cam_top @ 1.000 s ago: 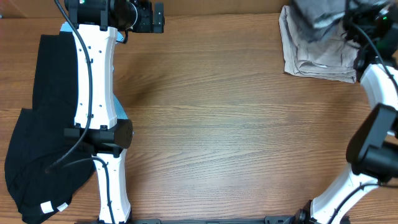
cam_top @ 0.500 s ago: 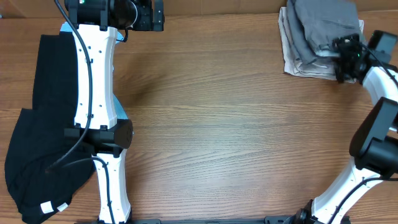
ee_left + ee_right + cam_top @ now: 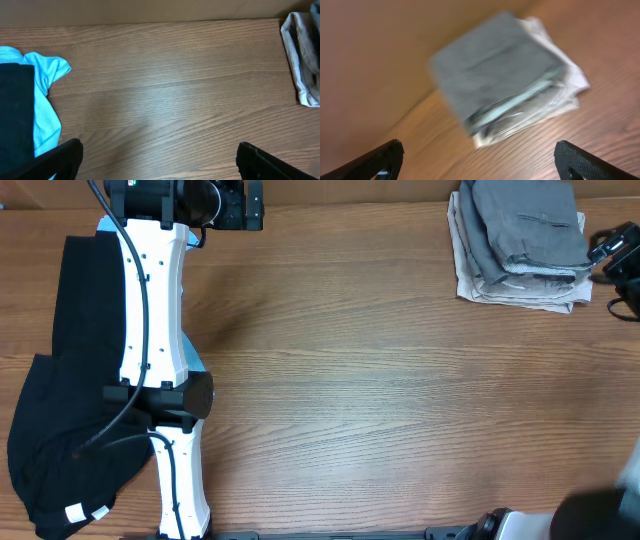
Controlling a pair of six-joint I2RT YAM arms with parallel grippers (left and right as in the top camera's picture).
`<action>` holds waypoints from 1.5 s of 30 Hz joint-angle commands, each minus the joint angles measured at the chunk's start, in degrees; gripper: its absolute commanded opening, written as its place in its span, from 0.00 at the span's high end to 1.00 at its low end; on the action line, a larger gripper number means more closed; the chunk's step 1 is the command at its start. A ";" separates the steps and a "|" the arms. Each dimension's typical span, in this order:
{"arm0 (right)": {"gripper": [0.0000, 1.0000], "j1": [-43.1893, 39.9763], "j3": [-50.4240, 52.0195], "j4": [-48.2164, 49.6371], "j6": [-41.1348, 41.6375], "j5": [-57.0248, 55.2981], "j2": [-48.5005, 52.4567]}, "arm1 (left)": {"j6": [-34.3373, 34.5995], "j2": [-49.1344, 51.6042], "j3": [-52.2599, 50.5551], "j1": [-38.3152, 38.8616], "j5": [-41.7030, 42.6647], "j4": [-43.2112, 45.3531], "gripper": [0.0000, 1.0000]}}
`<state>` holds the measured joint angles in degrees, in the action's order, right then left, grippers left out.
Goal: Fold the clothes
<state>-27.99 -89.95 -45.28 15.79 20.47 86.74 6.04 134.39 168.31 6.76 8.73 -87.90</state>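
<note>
We see the grey shorts (image 3: 528, 225) folded atop the beige shorts (image 3: 510, 290) at the table's (image 3: 350, 380) far right corner, our right gripper (image 3: 614, 260) just beside them, not touching, jaws wide and empty, left gripper (image 3: 240, 205) likewise wide, well apart

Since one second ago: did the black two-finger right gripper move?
Yes. In the overhead view the right gripper went rightward, from above the folded pale beige shorts to beyond their right edge; the mid-grey woven shorts now lie on them.
</note>
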 commanded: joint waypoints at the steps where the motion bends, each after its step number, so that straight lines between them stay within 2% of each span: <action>1: 0.00 3.72 -0.55 -4.63 -9.62 5.11 -8.13 | -0.02 0.00 0.50 0.42 -0.37 -0.02 0.00; 9: 0.00 6.71 -0.55 -10.82 -9.66 5.11 -16.90 | -0.02 0.00 0.48 0.42 -0.35 -0.11 0.00; 18: 0.00 6.67 -0.39 -18.10 -9.97 5.05 -16.74 | -0.02 0.00 0.48 0.42 -0.35 -0.13 0.00; 21: 0.00 7.23 0.26 -16.96 -10.01 3.19 -17.73 | -0.02 0.00 0.48 0.42 -0.35 -0.11 0.00; 25: 0.00 11.02 4.37 -9.42 -10.01 0.50 -21.97 | -0.02 0.00 0.48 0.37 -0.35 -0.11 0.00; 29: 0.00 17.97 14.12 0.72 -9.99 -6.80 -29.07 | -0.02 0.00 0.50 0.39 -0.35 -0.13 0.00; 33: 0.00 24.59 29.07 11.30 -9.81 -14.25 -38.91 | -0.02 0.00 0.48 0.37 -0.37 -0.13 0.00; 39: 0.00 25.79 51.71 24.72 -6.78 -14.45 -54.14 | -0.02 0.00 0.50 0.37 -0.35 -0.13 0.00; 40: 0.00 25.79 58.47 29.24 -6.78 -14.45 -58.49 | -0.02 0.00 0.50 0.37 -0.35 -0.11 0.00; 45: 0.00 26.43 73.22 36.92 -6.80 -14.45 -68.63 | -0.02 0.00 0.48 0.37 -0.35 -0.11 0.00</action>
<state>-2.50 -23.68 -10.72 8.36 7.03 23.42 6.04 134.39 168.31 6.76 8.71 -88.14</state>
